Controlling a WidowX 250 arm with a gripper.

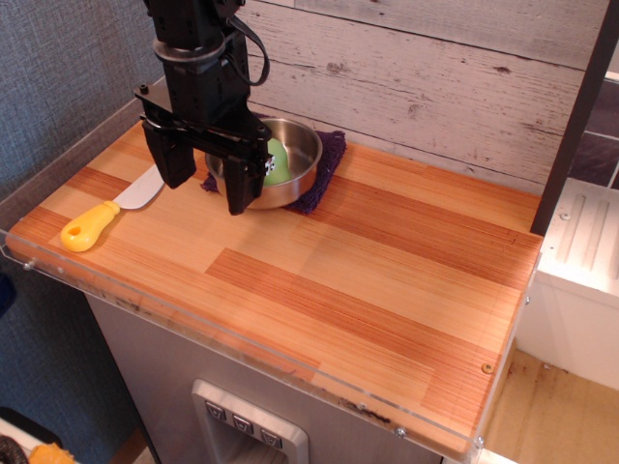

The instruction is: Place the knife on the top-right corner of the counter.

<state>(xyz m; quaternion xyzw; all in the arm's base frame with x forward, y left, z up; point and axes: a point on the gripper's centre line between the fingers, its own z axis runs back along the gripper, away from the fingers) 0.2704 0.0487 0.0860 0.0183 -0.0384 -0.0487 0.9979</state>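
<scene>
The knife [106,214] lies flat near the left edge of the counter [387,290], yellow handle toward the front-left, pale blade pointing back-right. My gripper [206,196] hangs open and empty above the counter, just right of the blade tip. Its left finger stands beside the blade and its right finger stands in front of the metal bowl. The counter is a wood-strip top with clear acrylic edging.
A metal bowl [290,155] holding a green object [278,162] sits on a purple cloth [329,155] at the back, right behind the gripper. A plank wall stands behind. A white unit [580,271] and a dark post [580,106] are at the right.
</scene>
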